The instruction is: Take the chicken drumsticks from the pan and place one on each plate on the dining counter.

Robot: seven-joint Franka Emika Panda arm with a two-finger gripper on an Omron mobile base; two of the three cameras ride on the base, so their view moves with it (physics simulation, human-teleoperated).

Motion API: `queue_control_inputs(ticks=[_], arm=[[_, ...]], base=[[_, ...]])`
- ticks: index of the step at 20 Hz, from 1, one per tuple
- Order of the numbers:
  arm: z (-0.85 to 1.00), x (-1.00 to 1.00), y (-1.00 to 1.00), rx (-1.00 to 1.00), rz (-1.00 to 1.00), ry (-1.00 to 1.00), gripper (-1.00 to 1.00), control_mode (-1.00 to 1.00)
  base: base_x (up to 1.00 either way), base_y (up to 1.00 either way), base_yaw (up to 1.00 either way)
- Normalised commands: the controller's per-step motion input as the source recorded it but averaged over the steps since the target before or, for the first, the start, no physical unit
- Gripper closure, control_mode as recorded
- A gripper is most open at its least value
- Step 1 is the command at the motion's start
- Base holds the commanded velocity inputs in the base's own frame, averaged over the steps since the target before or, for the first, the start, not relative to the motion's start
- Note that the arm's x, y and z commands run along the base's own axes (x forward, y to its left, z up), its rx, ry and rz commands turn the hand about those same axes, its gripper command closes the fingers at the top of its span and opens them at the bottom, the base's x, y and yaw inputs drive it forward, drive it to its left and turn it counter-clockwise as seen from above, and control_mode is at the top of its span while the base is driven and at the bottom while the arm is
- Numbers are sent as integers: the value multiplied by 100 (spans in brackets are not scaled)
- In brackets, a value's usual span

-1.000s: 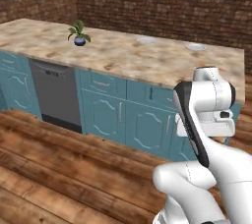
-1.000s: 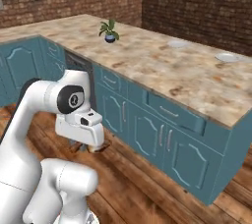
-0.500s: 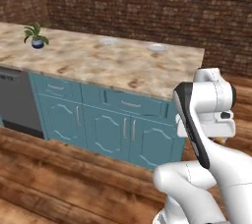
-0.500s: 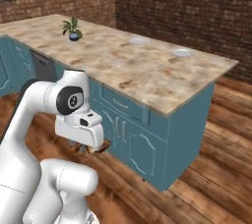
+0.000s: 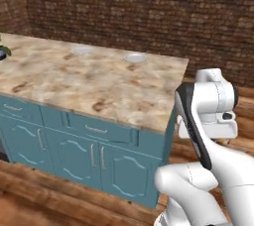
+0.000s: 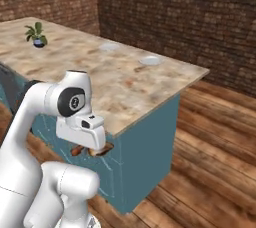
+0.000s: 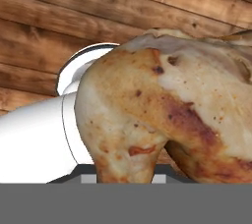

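Jaws clenched on a chicken drumstick (image 7: 162, 115): in the hand view the golden-brown meat fills the center and right of the frame, pressed right up against the camera, with darker reddish patches lower right. The fingertips themselves show at the bottom, on each side of its narrow end. Wood plank floor (image 7: 44, 26) runs across the top and left of that view.

In the right base view the gripper (image 6: 91, 150) sits lower left of center, under the white hand, with bits of brown drumstick (image 6: 102, 149) poking out beneath it. It hangs in front of the teal side of the dining counter, below the level of the top, not over the surface.

In the left base view the folded arm (image 5: 208, 121) takes up the lower right.

Dining counter (image 5: 89, 79): mottled beige marble surface across the left and center of the left base view, teal cabinet doors below. In the right base view the same surface (image 6: 125, 79) runs from upper left to center right, corner pointing right.

Two plates on the far side of the surface, well apart from each other: near plate (image 5: 135, 57) upper center, far plate (image 5: 82, 49) to its left. Right base view: (image 6: 150, 61) and (image 6: 109, 46). Both look bare.

A small potted plant (image 6: 36, 34) sits at upper left of the right base view.

Dark brick wall (image 5: 149, 12) along the top.
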Motion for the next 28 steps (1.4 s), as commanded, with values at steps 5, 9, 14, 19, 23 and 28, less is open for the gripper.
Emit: queue_control_inputs(ticks=[5, 9, 14, 19, 23, 28], arm=[[0, 0, 0, 0, 0, 0, 100, 100], [0, 0, 0, 0, 0, 0, 100, 100], [0, 0, 0, 0, 0, 0, 100, 100], [0, 0, 0, 0, 0, 0, 100, 100], [0, 0, 0, 0, 0, 0, 100, 100], [0, 0, 0, 0, 0, 0, 100, 100]], base=[[22, -100, 5], [0, -100, 9], [20, -100, 12], [91, -100, 29], [100, -100, 12], [100, -100, -14]])
